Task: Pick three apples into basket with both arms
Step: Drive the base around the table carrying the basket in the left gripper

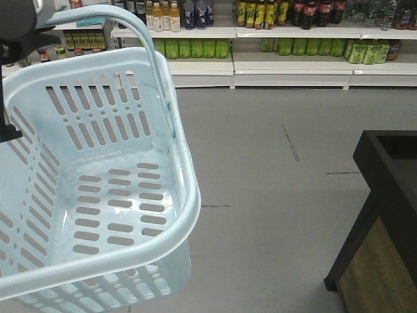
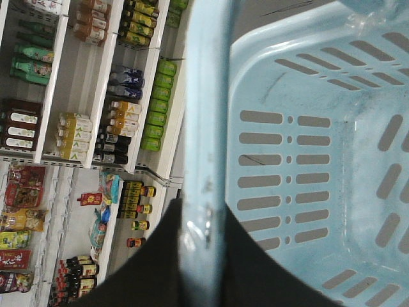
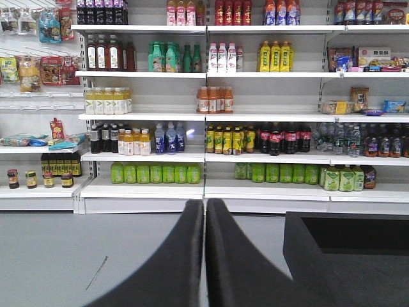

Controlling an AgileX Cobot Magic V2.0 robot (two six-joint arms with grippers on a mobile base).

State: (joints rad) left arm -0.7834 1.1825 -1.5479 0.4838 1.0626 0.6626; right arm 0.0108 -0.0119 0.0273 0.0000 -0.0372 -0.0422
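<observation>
The pale blue slotted basket (image 1: 98, 195) hangs tilted at the left of the front view, and nothing lies inside it. Its hoop handle (image 2: 204, 128) runs between the black fingers of my left gripper (image 2: 203, 224), which is shut on it. The basket's inner wall (image 2: 319, 166) fills the right of the left wrist view. My right gripper (image 3: 205, 211) is shut with nothing held, its fingers pressed together, facing the shelves above the grey floor. The apples are out of view.
White store shelves (image 1: 273, 59) with drink bottles line the back wall. A black wooden display bin (image 1: 384, 215) stands at the right, and its corner (image 3: 345, 256) shows in the right wrist view. Grey floor (image 1: 260, 163) lies between.
</observation>
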